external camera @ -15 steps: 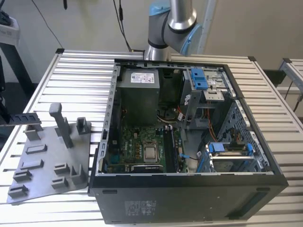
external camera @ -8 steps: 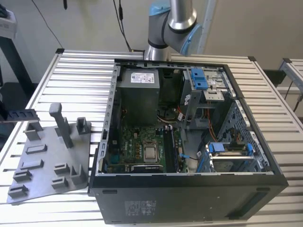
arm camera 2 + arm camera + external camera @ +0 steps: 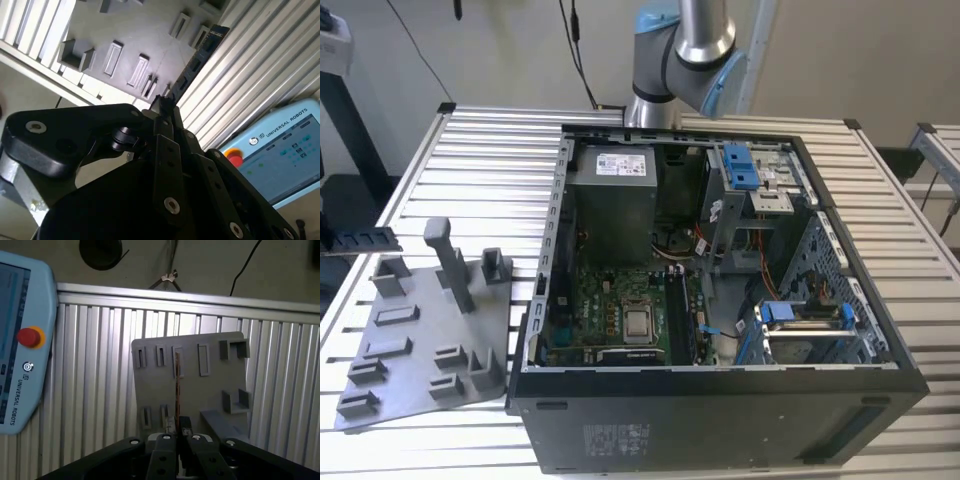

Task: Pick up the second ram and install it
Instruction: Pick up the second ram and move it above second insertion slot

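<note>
Hand (image 3: 178,432) clamped on the second ram (image 3: 195,61); I see it over the grey moulded tray (image 3: 210,390) on the counter (image 3: 90,390)

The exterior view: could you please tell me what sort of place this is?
Probably a robotics lab bench for PC assembly: an open desktop case on a slatted aluminium table, a teach pendant, and the gripper holding the second ram.

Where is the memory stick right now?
The second ram is pinched by one end in the gripper, seen in both wrist views, with the grey tray on the ribbed table behind it.
</note>
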Tool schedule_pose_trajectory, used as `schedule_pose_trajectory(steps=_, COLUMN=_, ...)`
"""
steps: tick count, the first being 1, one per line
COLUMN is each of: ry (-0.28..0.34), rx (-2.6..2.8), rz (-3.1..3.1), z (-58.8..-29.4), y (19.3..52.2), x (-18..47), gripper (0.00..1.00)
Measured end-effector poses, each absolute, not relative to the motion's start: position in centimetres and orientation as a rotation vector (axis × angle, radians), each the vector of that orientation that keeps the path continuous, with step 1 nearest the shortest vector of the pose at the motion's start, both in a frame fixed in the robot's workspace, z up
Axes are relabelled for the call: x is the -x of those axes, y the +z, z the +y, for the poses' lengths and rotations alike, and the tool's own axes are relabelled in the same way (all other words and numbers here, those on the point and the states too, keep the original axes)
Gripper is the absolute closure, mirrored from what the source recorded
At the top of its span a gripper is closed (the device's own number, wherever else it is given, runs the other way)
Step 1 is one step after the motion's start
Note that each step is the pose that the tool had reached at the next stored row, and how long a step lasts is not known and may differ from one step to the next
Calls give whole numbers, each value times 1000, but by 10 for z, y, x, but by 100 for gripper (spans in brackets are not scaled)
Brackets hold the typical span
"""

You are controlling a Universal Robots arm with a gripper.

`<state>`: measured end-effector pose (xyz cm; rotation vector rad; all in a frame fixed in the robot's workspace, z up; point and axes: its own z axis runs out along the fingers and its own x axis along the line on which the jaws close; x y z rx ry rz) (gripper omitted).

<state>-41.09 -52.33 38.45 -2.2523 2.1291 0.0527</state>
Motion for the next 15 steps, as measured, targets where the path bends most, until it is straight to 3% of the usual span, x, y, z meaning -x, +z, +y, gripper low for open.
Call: schedule_pose_trajectory(steps=15, ry=78, rx=2263, rz=2140, z=-523, y=385, x=377, gripper=85)
